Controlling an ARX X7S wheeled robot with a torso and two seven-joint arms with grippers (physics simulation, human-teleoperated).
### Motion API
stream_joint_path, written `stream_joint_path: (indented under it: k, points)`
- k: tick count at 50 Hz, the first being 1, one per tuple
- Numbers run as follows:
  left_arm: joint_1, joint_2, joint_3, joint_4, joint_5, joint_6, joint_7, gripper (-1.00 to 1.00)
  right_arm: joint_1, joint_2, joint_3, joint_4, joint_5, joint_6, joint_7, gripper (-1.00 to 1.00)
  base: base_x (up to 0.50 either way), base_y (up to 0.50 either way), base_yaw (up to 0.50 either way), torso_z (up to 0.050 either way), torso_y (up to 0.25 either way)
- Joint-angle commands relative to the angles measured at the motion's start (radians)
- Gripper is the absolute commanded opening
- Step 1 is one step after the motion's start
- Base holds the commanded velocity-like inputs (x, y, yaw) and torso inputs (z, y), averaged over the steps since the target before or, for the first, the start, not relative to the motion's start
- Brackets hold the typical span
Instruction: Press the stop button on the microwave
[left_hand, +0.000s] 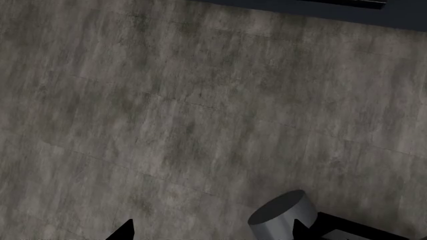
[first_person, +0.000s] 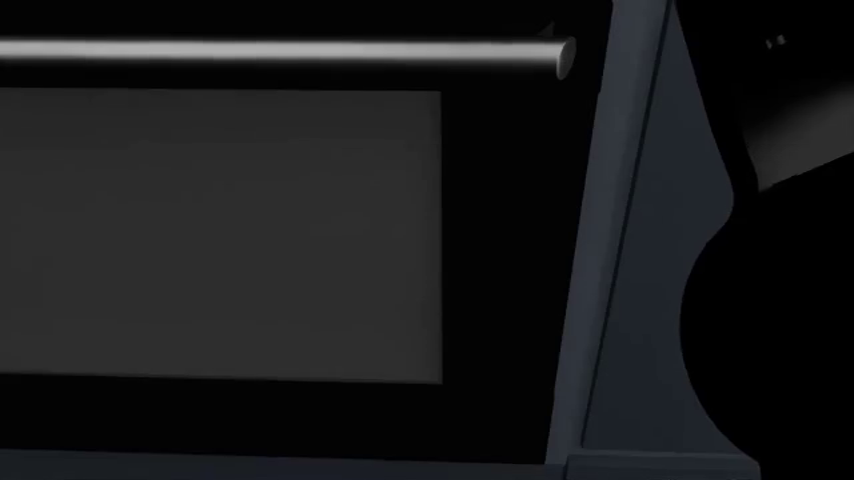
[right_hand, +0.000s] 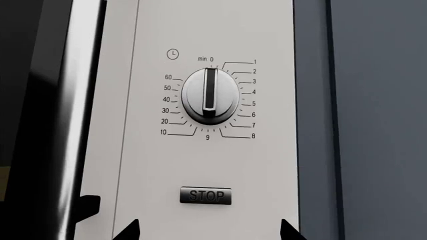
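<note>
In the right wrist view the microwave's pale control panel (right_hand: 267, 150) fills the middle. A round timer dial (right_hand: 210, 96) points at 0, and the dark STOP button (right_hand: 206, 196) sits below it. My right gripper (right_hand: 208, 231) is open, its two dark fingertips (right_hand: 128, 231) showing at the frame's edge, just short of the STOP button and not touching it. My left gripper (left_hand: 212, 231) is open and empty over grey floor. The head view shows the microwave's dark door window (first_person: 220, 235) and its bar handle (first_person: 280, 50).
A chrome door handle (right_hand: 83, 100) runs along the panel beside the dial. A blue-grey cabinet side (first_person: 627, 250) stands right of the door in the head view. A grey cylinder of the robot (left_hand: 283, 215) lies near the left gripper.
</note>
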Motion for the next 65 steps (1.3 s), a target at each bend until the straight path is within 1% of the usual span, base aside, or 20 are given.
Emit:
stream_joint_path:
  k: [1, 3, 6, 18, 20, 32, 34, 35, 36, 52, 61, 62, 65]
  points:
    - [0.001, 0.0, 0.0, -0.002, 0.0, 0.0, 0.0, 1.0, -0.014, 0.0, -0.075, -0.021, 0.079, -0.053, -0.018, 1.0, 0.19, 0.0, 0.0, 0.0, 0.0]
    - [0.001, 0.0, 0.0, -0.002, 0.0, 0.0, 0.0, 1.0, -0.009, 0.0, -0.091, -0.021, 0.083, -0.032, 0.009, 1.0, 0.5, -0.05, 0.0, 0.0, 0.0]
    - [0.001, 0.0, 0.0, -0.002, 0.0, 0.0, 0.0, 1.0, -0.013, 0.0, -0.102, -0.017, 0.083, -0.052, 0.02, 1.0, 0.16, 0.0, 0.0, 0.0, 0.0]
    - [0.001, 0.0, 0.0, -0.002, 0.0, 0.0, 0.0, 1.0, -0.025, 0.0, -0.124, -0.024, 0.088, -0.084, -0.001, 1.0, 0.01, 0.0, 0.0, 0.0, 0.0]
    - [0.001, 0.0, 0.0, -0.002, 0.0, 0.0, 0.0, 1.0, -0.025, 0.0, -0.125, -0.025, 0.095, -0.069, 0.013, 1.0, 0.5, 0.0, 0.0, 0.0, 0.0]
    - [0.001, 0.0, 0.0, -0.002, 0.0, 0.0, 0.0, 1.0, -0.041, 0.0, -0.14, -0.025, 0.081, -0.085, 0.023, 1.0, 0.0, 0.0, 0.0, 0.0, 0.0]
    - [0.001, 0.0, 0.0, -0.002, 0.0, 0.0, 0.0, 1.0, -0.042, 0.0, -0.142, -0.025, 0.073, -0.095, 0.021, 1.0, 0.42, -0.11, 0.0, 0.0, 0.0]
    - [0.001, 0.0, 0.0, -0.002, 0.0, 0.0, 0.0, 1.0, -0.041, 0.0, -0.144, -0.023, 0.075, -0.072, 0.049, 1.0, 0.5, -0.16, 0.0, 0.0, 0.0]
    - [0.001, 0.0, 0.0, -0.002, 0.0, 0.0, 0.0, 1.0, -0.044, 0.0, -0.155, -0.025, 0.055, -0.095, 0.06, 1.0, 0.22, 0.0, 0.0, 0.0, 0.0]
    - [0.001, 0.0, 0.0, -0.002, 0.0, 0.0, 0.0, 1.0, -0.046, 0.0, -0.134, -0.025, 0.056, -0.085, 0.045, 1.0, 0.0, 0.0, 0.0, 0.0, 0.0]
    - [0.001, 0.0, 0.0, -0.002, 0.0, 0.0, 0.0, 1.0, -0.004, 0.0, -0.127, -0.035, 0.062, -0.07, 0.054, 1.0, 0.0, 0.0, 0.0, 0.0, 0.0]
    - [0.001, 0.0, 0.0, -0.002, 0.0, 0.0, 0.0, 1.0, 0.001, 0.0, -0.123, -0.035, 0.06, -0.091, 0.047, 1.0, 0.0, 0.0, 0.0, 0.0, 0.0]
    - [0.001, 0.0, 0.0, -0.002, 0.0, 0.0, 0.0, 1.0, 0.032, 0.0, -0.113, -0.049, 0.073, -0.085, 0.064, 1.0, 0.3, -0.04, 0.0, 0.0, 0.0]
